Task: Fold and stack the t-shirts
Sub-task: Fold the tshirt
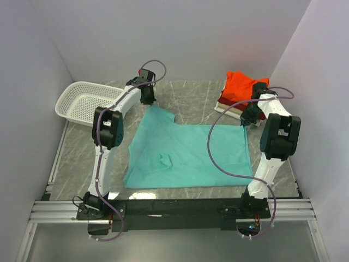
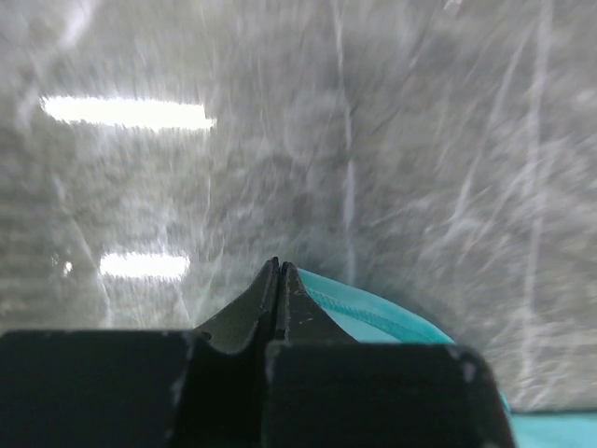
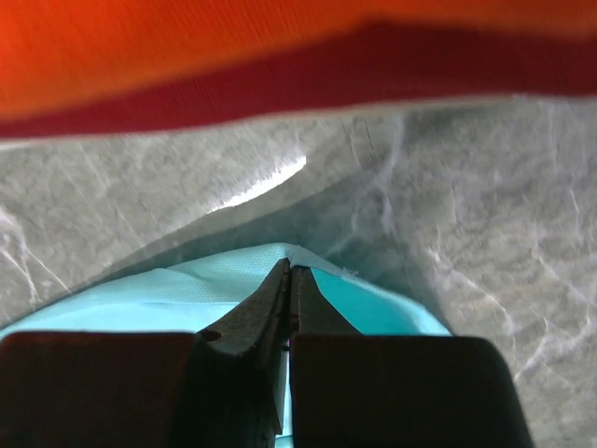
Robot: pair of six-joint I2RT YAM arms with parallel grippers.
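Observation:
The teal t-shirt [image 1: 188, 153] lies spread flat on the marble table. My left gripper [image 1: 148, 98] is shut on its far left corner; the teal hem [image 2: 373, 313] shows beside the closed fingers [image 2: 278, 280]. My right gripper [image 1: 248, 117] is shut on its far right corner [image 3: 317, 257], fingers [image 3: 291, 280] pressed together. A stack of folded shirts stands at the far right: orange-red [image 1: 242, 84] on top, dark red [image 1: 232, 103] under it, cream [image 1: 229, 109] at the bottom. The orange-red [image 3: 187, 47] and dark red [image 3: 373, 65] shirts fill the top of the right wrist view.
A white plastic mesh basket [image 1: 84, 101] stands at the far left. The table's metal frame rail [image 1: 174, 210] runs along the near edge. Walls close in on left, right and back.

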